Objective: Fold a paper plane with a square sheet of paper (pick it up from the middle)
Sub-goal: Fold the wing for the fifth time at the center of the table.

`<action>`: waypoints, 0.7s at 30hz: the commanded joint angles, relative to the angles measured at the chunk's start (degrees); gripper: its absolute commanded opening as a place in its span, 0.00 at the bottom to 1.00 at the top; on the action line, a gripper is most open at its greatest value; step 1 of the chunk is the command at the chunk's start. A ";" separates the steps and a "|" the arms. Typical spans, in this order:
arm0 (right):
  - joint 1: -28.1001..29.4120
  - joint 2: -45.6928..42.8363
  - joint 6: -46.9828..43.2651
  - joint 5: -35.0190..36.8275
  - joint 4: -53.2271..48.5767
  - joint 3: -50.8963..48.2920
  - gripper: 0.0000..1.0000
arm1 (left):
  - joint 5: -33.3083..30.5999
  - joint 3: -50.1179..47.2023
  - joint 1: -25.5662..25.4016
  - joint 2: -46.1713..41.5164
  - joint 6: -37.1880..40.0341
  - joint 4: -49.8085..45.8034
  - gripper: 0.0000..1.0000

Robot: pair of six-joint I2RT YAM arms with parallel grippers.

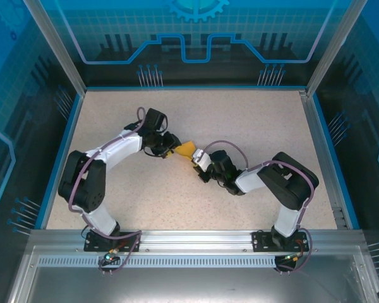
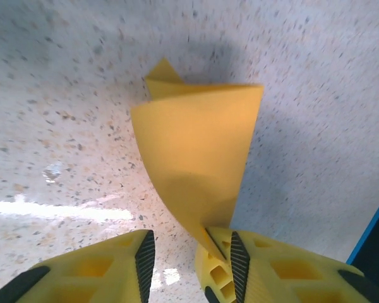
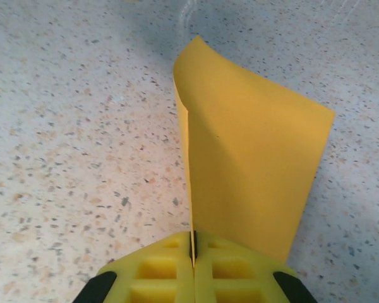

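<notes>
From the overhead camera I saw the folded yellow sheet near the middle of the speckled bench, caught between the two arms that reached in toward each other. The left tool sat just beside the sheet's left end and the right tool met its right end. On the right wrist camera the yellow fingers were pressed flat together with no gap between them, and a thin edge of the sheet ran straight down into the seam, so that tool was clamped on the paper. From there the sheet rose as a tall doubled panel, one layer curling over at the top corner and the other spreading out to a sharp corner on the right of that view, with its shadow lying on the bench beyond. On the left wrist camera the jaws stood partly apart, with bare bench visible between the black pads. The sheet narrowed to a point that was pinched between the fingers of the right tool. Above that point the paper widened into a curved panel with a small peak behind it. I could not tell whether any part of the sheet touched the bench.
</notes>
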 commanded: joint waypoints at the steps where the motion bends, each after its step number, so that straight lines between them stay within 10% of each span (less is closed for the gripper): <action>1: -0.44 -1.88 4.86 -4.81 -1.92 0.05 0.03 | -2.07 -1.84 1.25 -3.80 1.63 -1.81 0.44; 21: -2.61 0.06 17.50 -13.85 -7.97 2.56 0.03 | -0.68 -16.87 1.58 -12.66 -0.69 10.03 0.56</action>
